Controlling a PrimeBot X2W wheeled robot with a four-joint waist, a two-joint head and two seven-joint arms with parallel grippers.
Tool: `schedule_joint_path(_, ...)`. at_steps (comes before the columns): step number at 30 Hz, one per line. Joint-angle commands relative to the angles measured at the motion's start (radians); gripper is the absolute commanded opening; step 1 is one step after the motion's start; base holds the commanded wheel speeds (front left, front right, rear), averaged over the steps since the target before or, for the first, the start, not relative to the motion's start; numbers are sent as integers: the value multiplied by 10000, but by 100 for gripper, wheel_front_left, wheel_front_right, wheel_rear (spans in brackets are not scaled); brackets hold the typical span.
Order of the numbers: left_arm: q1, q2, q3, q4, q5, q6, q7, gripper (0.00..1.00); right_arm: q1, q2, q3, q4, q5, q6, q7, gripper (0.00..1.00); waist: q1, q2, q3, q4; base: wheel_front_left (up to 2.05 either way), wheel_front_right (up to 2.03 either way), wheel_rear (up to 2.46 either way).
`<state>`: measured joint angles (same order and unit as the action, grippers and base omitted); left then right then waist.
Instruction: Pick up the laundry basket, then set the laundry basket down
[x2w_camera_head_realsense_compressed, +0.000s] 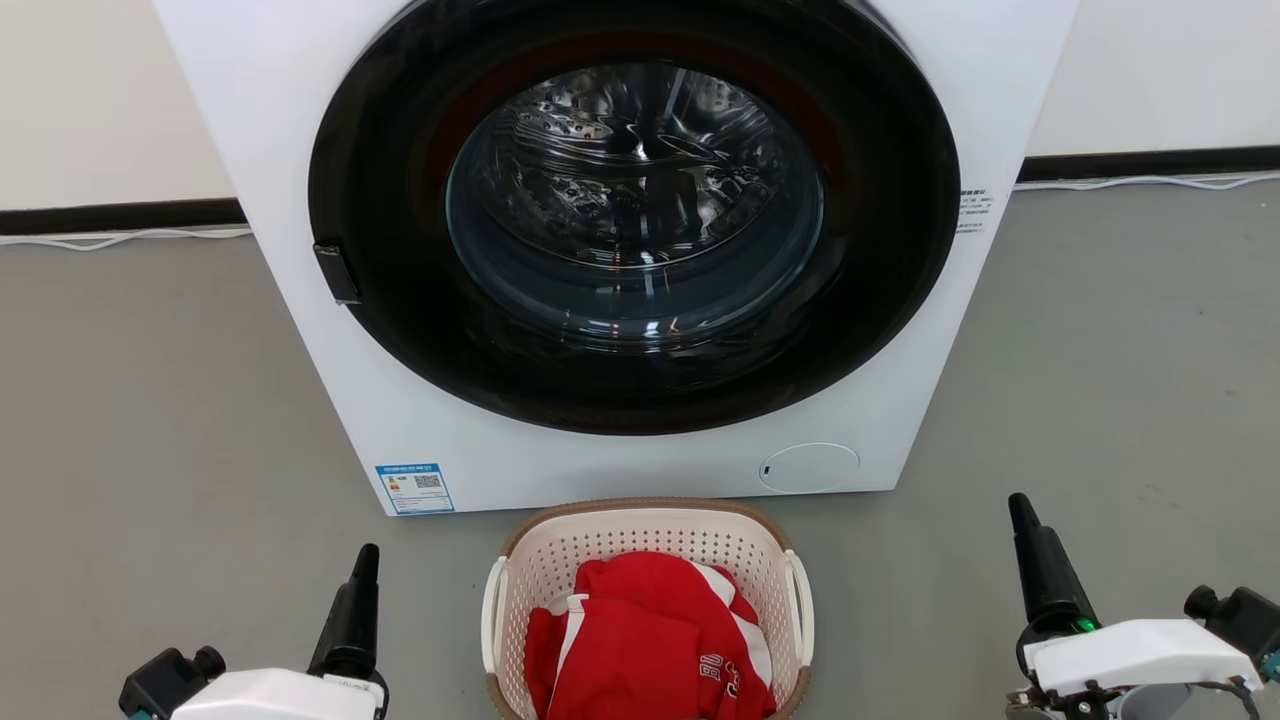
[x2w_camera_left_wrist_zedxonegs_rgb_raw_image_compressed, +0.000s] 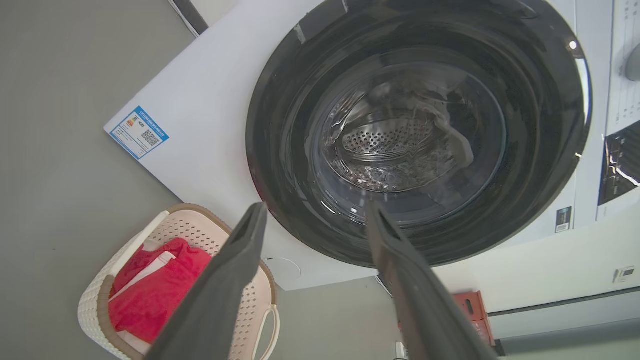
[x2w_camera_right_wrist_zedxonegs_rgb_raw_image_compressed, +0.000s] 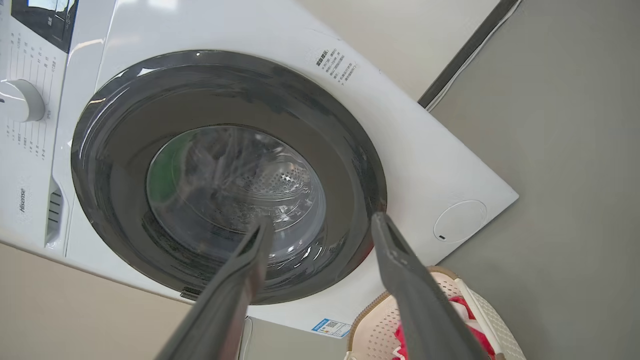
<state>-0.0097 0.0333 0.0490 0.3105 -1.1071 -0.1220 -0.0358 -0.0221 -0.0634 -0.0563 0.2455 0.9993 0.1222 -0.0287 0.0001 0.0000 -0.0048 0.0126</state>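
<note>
Laundry basket (x2w_camera_head_realsense_compressed: 640, 530) down on the grey floor (x2w_camera_head_realsense_compressed: 150, 400), just in front of the white washing machine (x2w_camera_head_realsense_compressed: 420, 440) and below its round dark glass door (x2w_camera_head_realsense_compressed: 634, 200). Red garment with white stripes (x2w_camera_head_realsense_compressed: 650, 630) heaped inside. Left gripper (x2w_camera_left_wrist_zedxonegs_rgb_raw_image_compressed: 316, 209) spread wide, holding nothing, low at the basket's left and clear of the white side handle (x2w_camera_head_realsense_compressed: 493, 610). Right gripper (x2w_camera_right_wrist_zedxonegs_rgb_raw_image_compressed: 322, 220) likewise spread wide and empty, off to the basket's right, farther out than the left. Dark fingers of both pointing toward the machine. Blue label (x2w_camera_head_realsense_compressed: 414, 488) on the machine's lower left corner, near the basket's brown rim.
</note>
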Motion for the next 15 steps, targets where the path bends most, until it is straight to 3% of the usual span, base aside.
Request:
schedule_joint_path(1,-289,98,130,-256,422,-42,-124,100,-305,-172,166,-233,-485,40,-195,100,-1,0,-4,5,0,0,0)
schedule_joint_path(15,-279,111,189,-276,2131,-50,-505,100,-342,-338,357,-136,-2141,48,-576,100,-1,0,-29,55,0,0,0)
